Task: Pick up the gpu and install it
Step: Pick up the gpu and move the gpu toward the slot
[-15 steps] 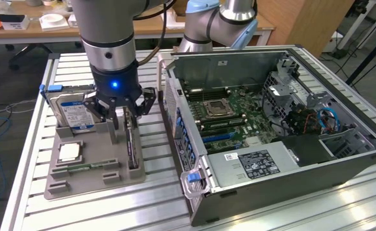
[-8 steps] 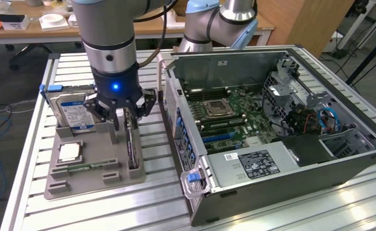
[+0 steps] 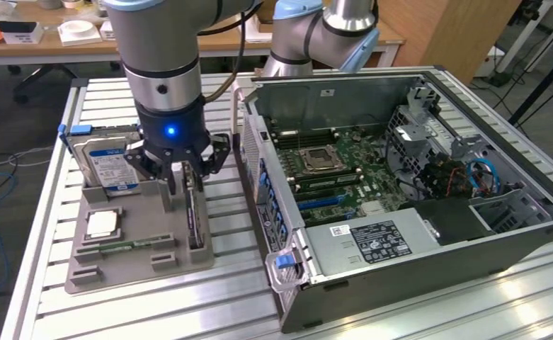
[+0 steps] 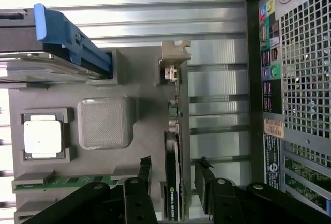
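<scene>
The gpu [image 4: 174,131] stands on its edge in a slot of the grey holder tray [image 4: 134,79]. Its silver end bracket [image 4: 174,61] is at one end and the black cooler face carries a small label. In the exterior view the gpu [image 3: 197,221] is a thin dark card just below my gripper [image 3: 185,185]. My gripper [image 4: 174,166] is open, one black finger on each side of the card, with a gap between each finger and the card.
An open computer case [image 3: 352,92] with its motherboard [image 3: 338,166] and blue slots lies at the exterior view's right of the tray. On the tray are a hard drive [image 3: 106,161], a square processor [image 3: 101,224] and a memory stick [image 3: 125,246]. A second arm [image 3: 318,35] stands behind.
</scene>
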Controlling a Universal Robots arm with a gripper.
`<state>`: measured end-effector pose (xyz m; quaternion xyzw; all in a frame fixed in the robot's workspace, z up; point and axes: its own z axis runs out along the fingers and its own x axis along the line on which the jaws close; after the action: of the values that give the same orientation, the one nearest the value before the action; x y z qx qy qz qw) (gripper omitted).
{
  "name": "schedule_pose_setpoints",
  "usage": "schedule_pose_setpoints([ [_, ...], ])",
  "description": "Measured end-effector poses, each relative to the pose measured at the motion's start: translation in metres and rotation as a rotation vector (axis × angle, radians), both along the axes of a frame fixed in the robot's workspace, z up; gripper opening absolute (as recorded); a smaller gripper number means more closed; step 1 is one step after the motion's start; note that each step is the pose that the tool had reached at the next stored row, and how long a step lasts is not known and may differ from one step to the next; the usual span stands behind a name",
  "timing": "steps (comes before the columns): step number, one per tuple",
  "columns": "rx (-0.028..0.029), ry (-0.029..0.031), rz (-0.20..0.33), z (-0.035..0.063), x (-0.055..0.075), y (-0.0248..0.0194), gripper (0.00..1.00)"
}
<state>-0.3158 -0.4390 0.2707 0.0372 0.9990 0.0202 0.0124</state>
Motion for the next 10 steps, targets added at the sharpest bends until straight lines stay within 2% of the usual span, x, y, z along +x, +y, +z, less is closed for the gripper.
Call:
schedule_pose_setpoints([
  [10, 0.0001, -0.0001, 0.0, -0.0038, 0.0003, -0.0044, 0.47],
])
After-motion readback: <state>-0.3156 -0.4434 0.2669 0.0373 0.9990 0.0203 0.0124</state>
